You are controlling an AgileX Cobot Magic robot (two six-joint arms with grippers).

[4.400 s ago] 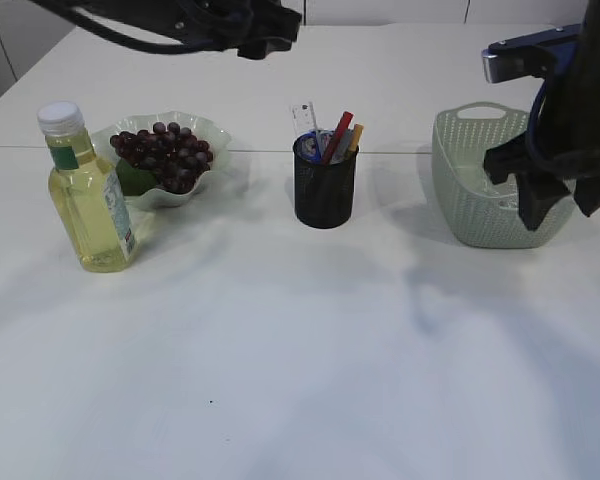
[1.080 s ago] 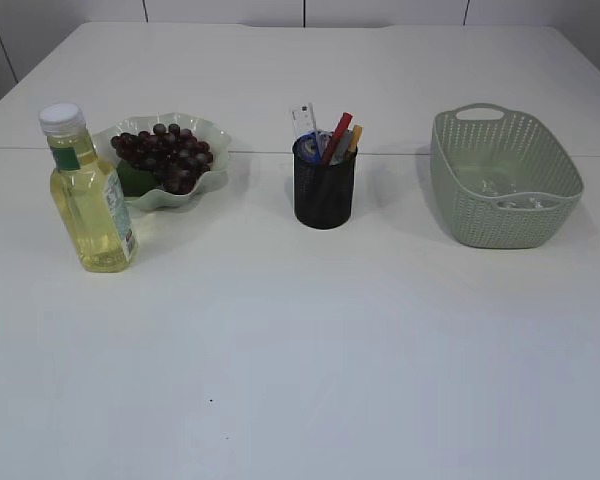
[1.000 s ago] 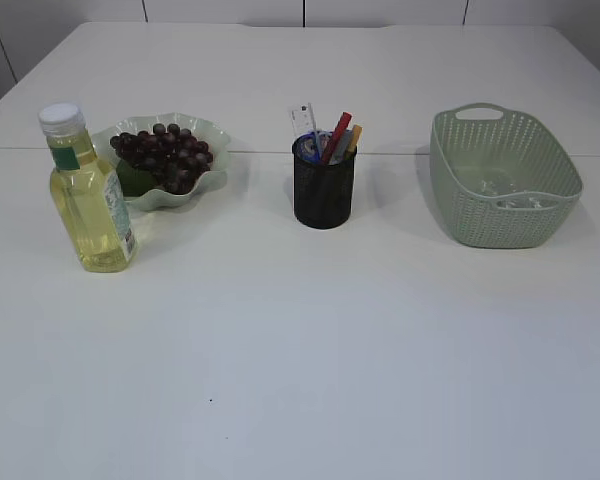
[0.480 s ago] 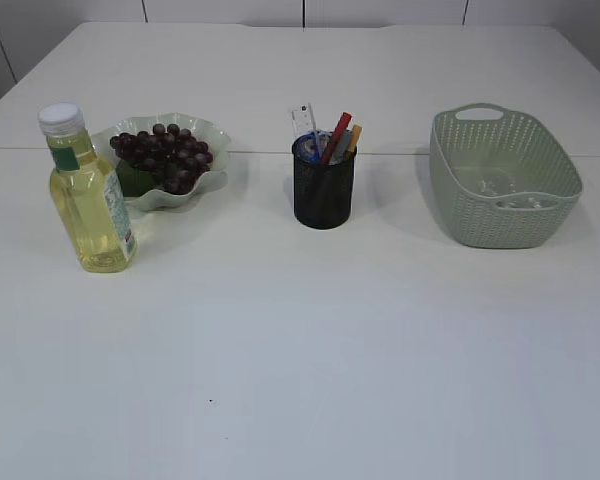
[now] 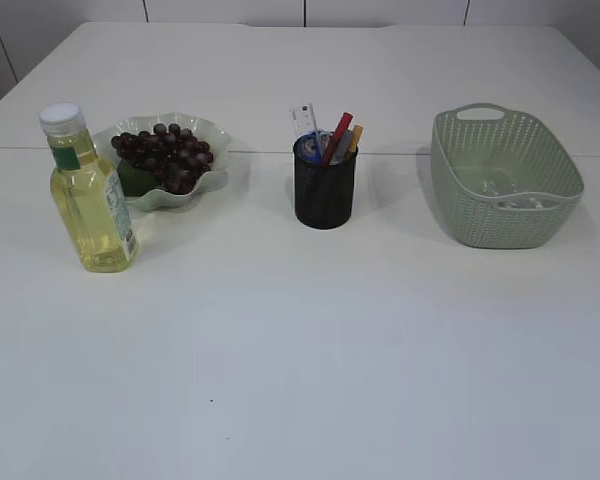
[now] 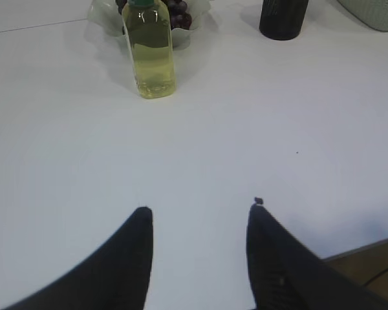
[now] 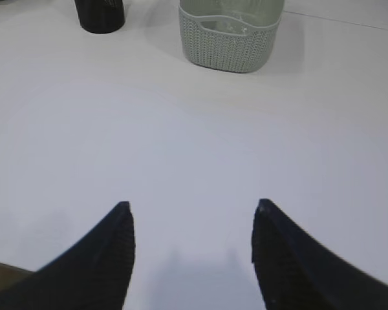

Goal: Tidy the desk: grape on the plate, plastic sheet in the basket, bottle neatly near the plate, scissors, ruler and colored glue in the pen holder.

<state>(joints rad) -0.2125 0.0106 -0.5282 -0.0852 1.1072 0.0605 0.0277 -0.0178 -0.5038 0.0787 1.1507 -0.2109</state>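
**Both grippers parked empty; desk reads as tidied**

Left gripper (image 6: 197, 216): fingers spread, nothing between them, hanging over bare table near the front edge. Right gripper (image 7: 191, 213): likewise spread and empty, also above bare tabletop. Neither arm shows in the exterior view, so both sit well back from the objects. Judgement: a rest pose, since nothing loose lies within reach.

Near zone: white table (image 5: 300, 350), bare except for a tiny dark speck.

Middle left: bottle (image 5: 88, 195) of yellow liquid, white cap, upright, label at its side. It stands just beside the plate (image 5: 212, 135), in front and to its left, apart from the rim as far as I can tell. Upright and close: fits "neatly near the plate".

Behind it: grape (image 5: 165, 155) bunch resting in the wavy-edged plate, with something green under it.

Centre: black mesh pen holder (image 5: 325, 190). Standing in it: clear ruler (image 5: 305, 120), red and orange glue sticks (image 5: 338, 132), blue-handled scissors (image 5: 310, 148) tucked low. All lean on the rim, held upright by the cup.

Right: green woven basket (image 5: 505, 215); plastic sheet (image 5: 500, 190) visible inside as faint glints on the bottom.

Judgement: every listed item appears placed; the task looks complete.
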